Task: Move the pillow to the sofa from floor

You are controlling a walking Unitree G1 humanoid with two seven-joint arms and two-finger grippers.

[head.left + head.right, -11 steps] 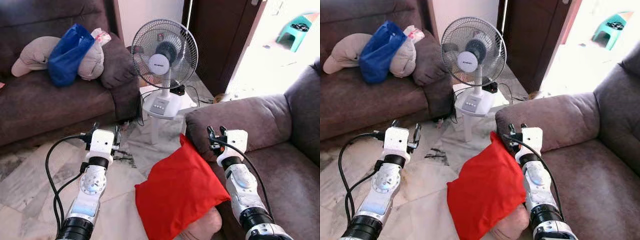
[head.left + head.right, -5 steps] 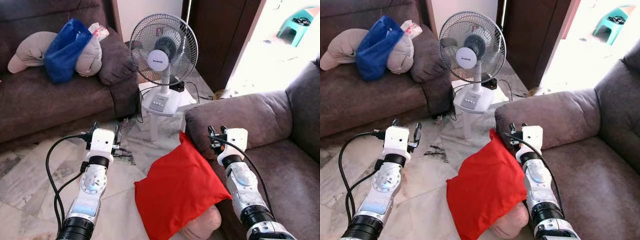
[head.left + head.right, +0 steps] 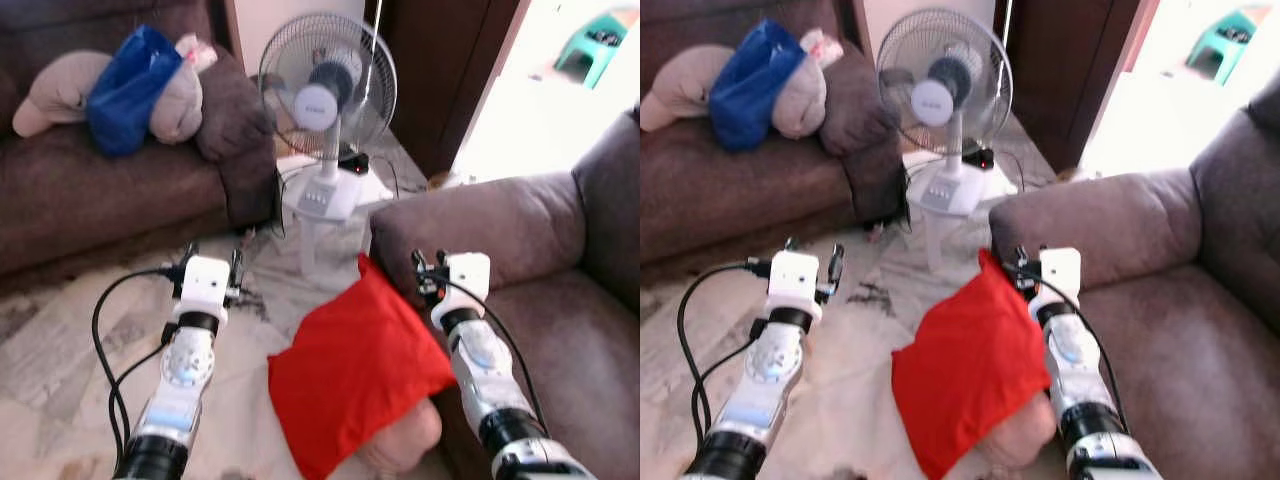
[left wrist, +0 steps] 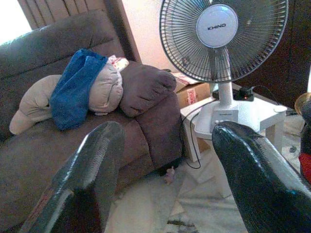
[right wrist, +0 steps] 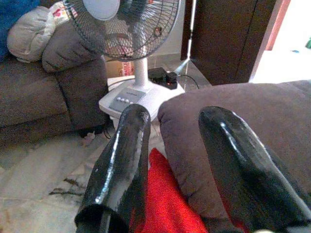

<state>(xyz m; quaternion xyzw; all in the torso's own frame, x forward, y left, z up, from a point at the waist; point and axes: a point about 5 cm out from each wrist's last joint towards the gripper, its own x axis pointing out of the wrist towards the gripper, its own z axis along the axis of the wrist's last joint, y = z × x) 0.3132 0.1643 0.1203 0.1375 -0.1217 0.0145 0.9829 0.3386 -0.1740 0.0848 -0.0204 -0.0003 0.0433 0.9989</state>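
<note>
Red pillow (image 3: 355, 375) leans on the sofa (image 3: 560, 300); right gripper (image 3: 428, 272), fingers apart, should clamp its far corner squarely before lifting.

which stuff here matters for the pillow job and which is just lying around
Job:
red pillow
sofa, arm touching the pillow
right hand, open, above the pillow
left hand, open

Lying about:
fan
blue bag
beige cushion
</note>
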